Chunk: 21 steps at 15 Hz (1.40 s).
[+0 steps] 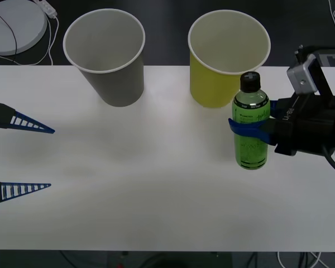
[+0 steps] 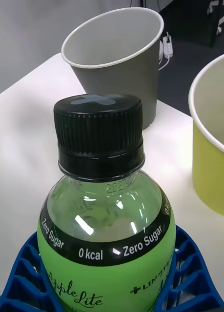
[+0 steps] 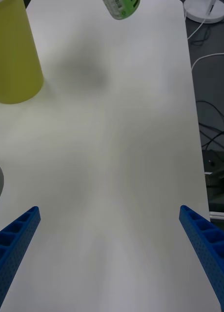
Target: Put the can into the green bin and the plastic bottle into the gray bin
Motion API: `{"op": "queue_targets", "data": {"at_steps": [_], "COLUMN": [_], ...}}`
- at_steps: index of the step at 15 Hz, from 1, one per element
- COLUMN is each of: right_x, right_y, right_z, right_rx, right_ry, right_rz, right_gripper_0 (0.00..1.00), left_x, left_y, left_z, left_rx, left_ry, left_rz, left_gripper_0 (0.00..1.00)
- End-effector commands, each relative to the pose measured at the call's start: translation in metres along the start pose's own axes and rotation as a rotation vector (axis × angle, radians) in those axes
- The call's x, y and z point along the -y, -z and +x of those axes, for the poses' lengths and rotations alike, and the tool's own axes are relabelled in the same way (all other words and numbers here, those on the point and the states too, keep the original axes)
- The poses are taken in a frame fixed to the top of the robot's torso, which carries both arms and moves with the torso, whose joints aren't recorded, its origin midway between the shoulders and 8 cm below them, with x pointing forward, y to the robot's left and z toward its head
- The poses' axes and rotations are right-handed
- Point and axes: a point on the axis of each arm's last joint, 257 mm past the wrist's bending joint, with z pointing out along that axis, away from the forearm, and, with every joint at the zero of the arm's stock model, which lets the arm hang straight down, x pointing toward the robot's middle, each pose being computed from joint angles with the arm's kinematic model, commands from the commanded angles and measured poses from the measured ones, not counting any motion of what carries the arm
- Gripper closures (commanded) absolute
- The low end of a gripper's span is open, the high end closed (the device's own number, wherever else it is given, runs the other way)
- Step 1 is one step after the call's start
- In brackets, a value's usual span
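Right gripper (image 1: 251,127) has its blue fingers clamped around the upright plastic bottle (image 1: 250,123), just beside the green bin (image 1: 226,78) on the white table (image 1: 145,178); gray bin (image 1: 109,61) stands further left; left gripper (image 1: 50,158) hovers spread wide at the table's left edge.

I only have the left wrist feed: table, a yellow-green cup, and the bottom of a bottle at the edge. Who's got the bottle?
Observer: The right gripper is shut on the plastic bottle, its blue fingers clasping the body.
Operator: Is it upright?
Observer: Yes, black cap on top, beside the green bin.
Operator: Where's the gray bin?
Observer: The gray bin stands on the green bin's left, apart from it.
Operator: My arm?
Observer: The left gripper is open at the table's left edge, holding nothing.
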Motion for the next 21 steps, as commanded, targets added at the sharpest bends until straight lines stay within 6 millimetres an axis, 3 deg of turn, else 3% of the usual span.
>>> {"op": "queue_targets", "data": {"at_steps": [1, 11, 18, 21], "right_x": [-0.002, -0.002, -0.008, -0.013], "right_y": [0.0, -0.005, -0.032, -0.035], "right_z": [-0.009, -0.036, -0.058, -0.072], "right_rx": [-0.018, -0.065, -0.087, -0.112], "right_ry": [0.016, 0.049, 0.068, 0.097], "right_rz": [-0.025, -0.059, -0.119, -0.13], "right_gripper_0": [1.0, 1.0, 1.0, 1.0], "left_x": [0.0, 0.0, 0.0, 0.0], "left_y": [0.0, 0.0, 0.0, 0.0], "left_z": [0.0, 0.0, 0.0, 0.0], "left_rx": [0.0, 0.0, 0.0, 0.0], "left_ry": [0.0, 0.0, 0.0, 0.0], "left_rz": [0.0, 0.0, 0.0, 0.0], "left_gripper_0": [0.0, 0.0, 0.0, 0.0]}}
